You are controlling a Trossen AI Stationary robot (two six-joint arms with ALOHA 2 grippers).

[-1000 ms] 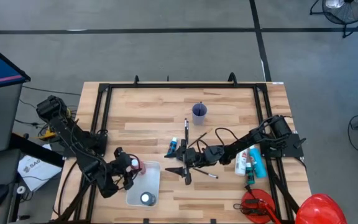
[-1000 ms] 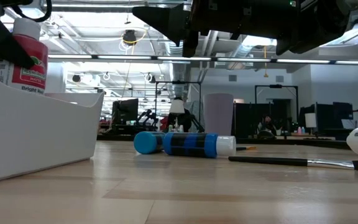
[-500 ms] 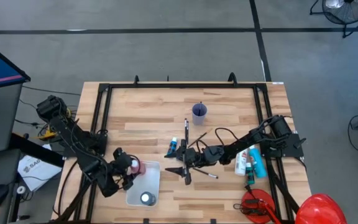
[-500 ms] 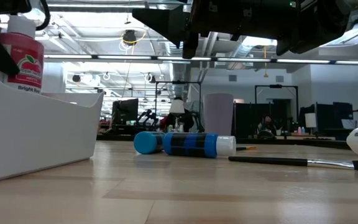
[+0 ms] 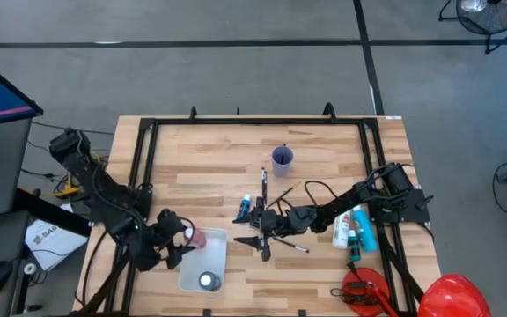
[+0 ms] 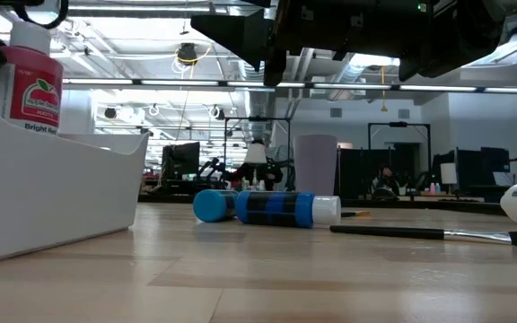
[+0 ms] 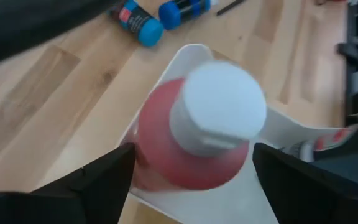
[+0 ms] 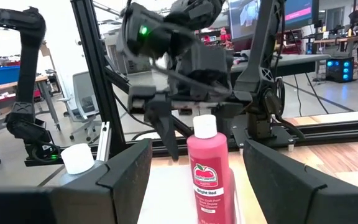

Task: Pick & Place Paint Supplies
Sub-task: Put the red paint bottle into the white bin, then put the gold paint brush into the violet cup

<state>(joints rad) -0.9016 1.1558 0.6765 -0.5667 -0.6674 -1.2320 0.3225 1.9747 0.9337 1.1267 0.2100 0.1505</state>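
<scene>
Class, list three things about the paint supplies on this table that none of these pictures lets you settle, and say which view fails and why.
- Red bottle: its base, hidden by the white bin wall in the low view.
- Brushes under the right gripper: their number, too small and covered by the arm in the high view.
- Bottles by the right rail: labels, too small in the high view.

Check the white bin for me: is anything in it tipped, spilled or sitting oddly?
Nothing stands out. The red bottle stands upright in the white bin, cap on, no paint spilled. The left hand is open beside it. A white-capped bottle sits at the bin's other end.
</scene>
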